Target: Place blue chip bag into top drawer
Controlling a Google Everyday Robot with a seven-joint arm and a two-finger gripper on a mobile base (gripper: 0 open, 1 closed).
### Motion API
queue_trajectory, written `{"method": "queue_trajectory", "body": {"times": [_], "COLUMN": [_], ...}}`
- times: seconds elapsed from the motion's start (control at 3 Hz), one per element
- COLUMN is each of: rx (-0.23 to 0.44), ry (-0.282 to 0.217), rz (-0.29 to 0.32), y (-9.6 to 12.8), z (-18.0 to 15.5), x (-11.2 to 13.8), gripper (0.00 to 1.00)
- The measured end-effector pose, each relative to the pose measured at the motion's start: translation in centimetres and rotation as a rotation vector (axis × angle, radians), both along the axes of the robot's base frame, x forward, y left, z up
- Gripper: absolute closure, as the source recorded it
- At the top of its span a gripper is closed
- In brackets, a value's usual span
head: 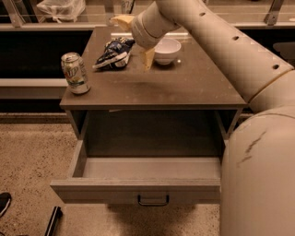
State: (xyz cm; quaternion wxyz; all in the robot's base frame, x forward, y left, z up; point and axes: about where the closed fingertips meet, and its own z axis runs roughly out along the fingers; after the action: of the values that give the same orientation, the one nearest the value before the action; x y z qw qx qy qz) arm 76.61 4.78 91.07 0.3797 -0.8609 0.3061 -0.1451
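The blue chip bag (112, 53) lies crumpled on the back left of the cabinet top (161, 87). My gripper (134, 40) hovers just right of the bag and is open. One yellowish finger (121, 20) is behind the bag and the other (147, 58) points down between the bag and a white bowl. I cannot tell whether a finger touches the bag. The top drawer (138, 190) is pulled out below the cabinet top. Its inside shows empty, and its dark handle (153, 200) is at the front centre.
A green-and-silver soda can (75, 73) stands at the cabinet top's left front edge. A white bowl (167, 50) sits right of the gripper. My arm (230, 50) crosses the right side, and my body fills the lower right. A shelf with a plastic bag (60, 8) runs behind.
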Motion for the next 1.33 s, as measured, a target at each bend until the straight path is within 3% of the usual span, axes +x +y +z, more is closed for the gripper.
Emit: {"method": "queue_trajectory", "body": {"times": [0.33,0.67,1.33], "rx": [0.032,0.062,0.054], "ry": [0.02,0.05,0.088], "rz": [0.011,0.001,-0.015], "y": [2.0,3.2,3.5], "z": [-0.8,-1.9,-4.1], "x": [1.5,3.8,5.5], "gripper": [0.0,0.23,0.23]}}
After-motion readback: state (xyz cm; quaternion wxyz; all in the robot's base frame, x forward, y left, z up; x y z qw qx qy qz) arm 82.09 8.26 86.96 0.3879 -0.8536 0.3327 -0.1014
